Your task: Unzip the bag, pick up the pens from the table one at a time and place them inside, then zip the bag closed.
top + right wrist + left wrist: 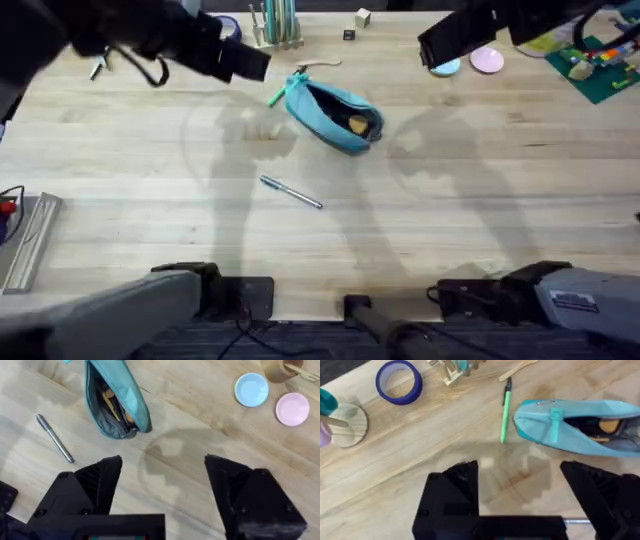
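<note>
The bag (335, 116) lies on the table (140, 170) past its middle, its zipper open and a dark interior exposed with some tan and yellow items inside. The green pen (505, 409) rests just beside the bag's closed end, while the silver pen (291, 192) lies well apart, nearer the arm bases. Both arms hang raised above the wood: the left gripper (520, 487) shows its fingers spread wide with nothing between them, the green pen and the bag's zipper pull (554, 424) ahead of it; the right gripper (162, 485) is likewise wide open and empty, over bare table near the bag's open mouth. The step in hand appears to be the first pen pickup. It would go best with the left arm descending so the jaws straddle the green pen across its width, near mid-length, closing square to the shaft so it does not roll against the bag. Whether that pen touches the fabric cannot be told.
</note>
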Controlling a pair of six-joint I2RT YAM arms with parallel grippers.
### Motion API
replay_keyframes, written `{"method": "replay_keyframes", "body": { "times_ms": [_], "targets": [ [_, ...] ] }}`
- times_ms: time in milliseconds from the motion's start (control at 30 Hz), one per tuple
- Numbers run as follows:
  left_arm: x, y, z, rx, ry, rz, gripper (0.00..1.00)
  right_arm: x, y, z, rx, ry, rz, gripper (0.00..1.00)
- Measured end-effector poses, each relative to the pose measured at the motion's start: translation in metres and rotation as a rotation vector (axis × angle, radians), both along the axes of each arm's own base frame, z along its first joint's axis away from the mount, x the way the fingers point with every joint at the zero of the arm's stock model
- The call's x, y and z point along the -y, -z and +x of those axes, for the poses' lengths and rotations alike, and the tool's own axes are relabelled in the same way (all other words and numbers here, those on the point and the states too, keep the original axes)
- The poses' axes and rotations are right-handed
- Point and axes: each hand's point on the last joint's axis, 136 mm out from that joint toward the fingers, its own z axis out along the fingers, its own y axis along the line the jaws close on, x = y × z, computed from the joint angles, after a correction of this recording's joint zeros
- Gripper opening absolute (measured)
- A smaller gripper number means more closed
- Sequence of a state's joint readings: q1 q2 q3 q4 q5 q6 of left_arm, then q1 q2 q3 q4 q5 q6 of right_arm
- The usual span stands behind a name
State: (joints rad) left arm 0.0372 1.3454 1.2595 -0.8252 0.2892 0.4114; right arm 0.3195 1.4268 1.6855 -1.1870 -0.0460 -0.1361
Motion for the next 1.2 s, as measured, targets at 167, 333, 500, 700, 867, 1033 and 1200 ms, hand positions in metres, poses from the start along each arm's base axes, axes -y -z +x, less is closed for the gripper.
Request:
{"method": "replay_keyframes", "body": {
  "times_ms": [167, 333, 500, 700, 867, 1033, 1200],
  "targets": [
    [-0.005, 0.005, 0.031, -0.02, -0.013, 0.015, 0.991, 0.0, 0.001, 0.001, -0.003, 0.0, -0.001, 0.998],
    [-0.007, 0.02, 0.064, -0.043, -0.017, 0.02, 0.991, 0.0, 0.001, 0.001, -0.003, 0.0, -0.001, 0.997],
    [0.0, 0.05, 0.081, -0.088, 0.011, -0.02, 0.993, 0.0, 0.001, 0.001, -0.003, 0.0, -0.001, 0.997],
    [0.014, 0.056, 0.098, -0.052, 0.065, -0.089, 0.992, 0.0, 0.001, 0.001, -0.002, 0.0, -0.001, 0.998],
    [0.023, 0.068, 0.103, -0.064, 0.083, -0.09, 0.993, -0.001, 0.001, 0.002, -0.002, 0.0, -0.001, 0.998],
    [0.035, 0.094, 0.104, -0.116, 0.097, -0.054, 0.993, -0.001, 0.001, 0.002, -0.002, 0.0, -0.001, 0.998],
    [0.037, 0.111, 0.106, -0.145, 0.088, -0.002, 0.993, -0.001, 0.001, 0.002, -0.001, 0.0, 0.0, 0.998]
  ]
}}
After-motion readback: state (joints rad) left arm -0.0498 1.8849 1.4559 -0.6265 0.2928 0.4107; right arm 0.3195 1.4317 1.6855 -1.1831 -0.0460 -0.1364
